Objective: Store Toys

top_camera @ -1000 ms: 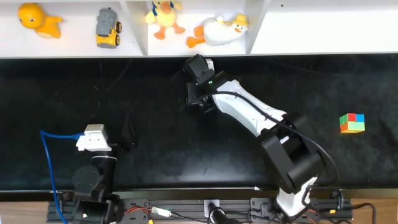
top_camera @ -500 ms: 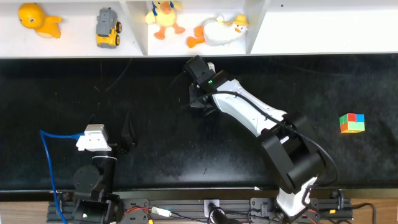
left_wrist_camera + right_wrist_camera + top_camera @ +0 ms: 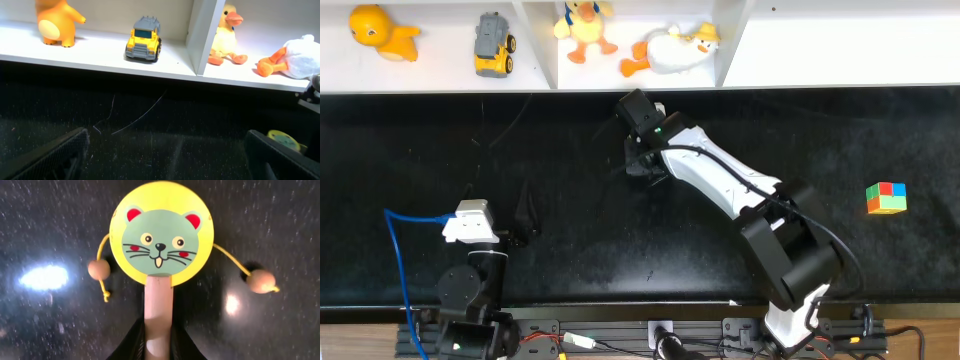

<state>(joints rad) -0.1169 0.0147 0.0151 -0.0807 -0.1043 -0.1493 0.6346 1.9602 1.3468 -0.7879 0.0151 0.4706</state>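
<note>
A yellow rattle drum (image 3: 161, 232) with a green cat face lies flat on the black table, two wooden beads (image 3: 99, 269) on strings at its sides. Its wooden handle (image 3: 158, 300) runs between the fingers of my right gripper (image 3: 159, 332), which is shut on it. From above, the right gripper (image 3: 642, 165) sits just in front of the white shelf (image 3: 640, 80). My left gripper (image 3: 170, 160) is open, low over the table at the front left (image 3: 525, 215), facing the shelf. The drum's edge (image 3: 283, 140) shows at the far right of the left wrist view.
On the shelf stand an orange dinosaur (image 3: 382, 32), a yellow truck (image 3: 494, 45), a yellow duck plush (image 3: 585, 30) and a white duck plush (image 3: 675, 50), with a divider (image 3: 545, 40) between them. A colour cube (image 3: 886, 198) sits at the table's right.
The right gripper has shifted slightly over the drum's handle. The left arm has kept still.
</note>
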